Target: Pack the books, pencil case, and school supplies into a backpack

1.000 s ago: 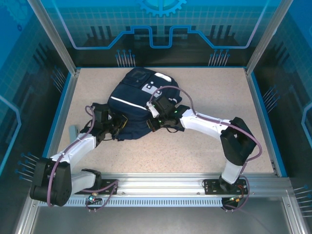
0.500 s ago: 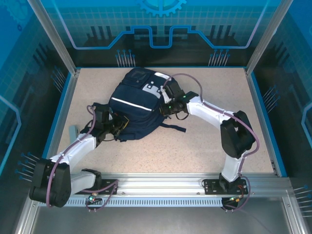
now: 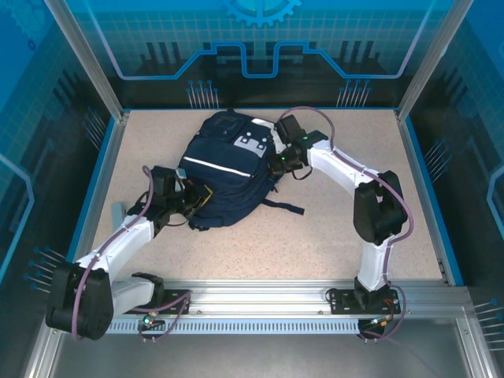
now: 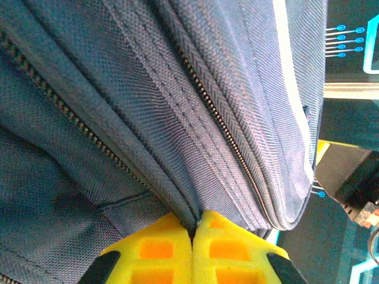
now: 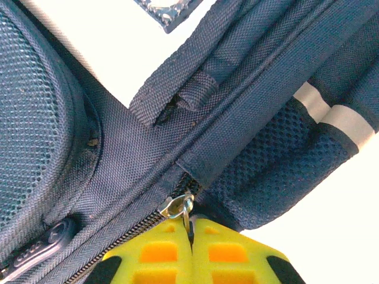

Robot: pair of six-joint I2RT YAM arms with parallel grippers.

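The left claw (image 4: 192, 228) is pressed together on a fold of navy fabric at a seam of the backpack (image 4: 177, 100), just beside a closed zipper line. From above, this claw (image 3: 193, 206) sits at the bag's near left corner. The right claw (image 5: 190, 228) is closed, pinching the metal zipper pull (image 5: 177, 207) between its yellow fingertips, and it meets the bag at its far right side (image 3: 277, 164). The backpack (image 3: 224, 169) lies flat in the middle of the speckled tabletop (image 3: 339, 228), white stripe (image 3: 223, 167) across it and the grey patch (image 3: 252, 143) toward the far end. A dark strap (image 3: 287, 207) trails off to the right. The pencil case (image 3: 118, 213) lies at the tabletop's left edge, apart from the bag.
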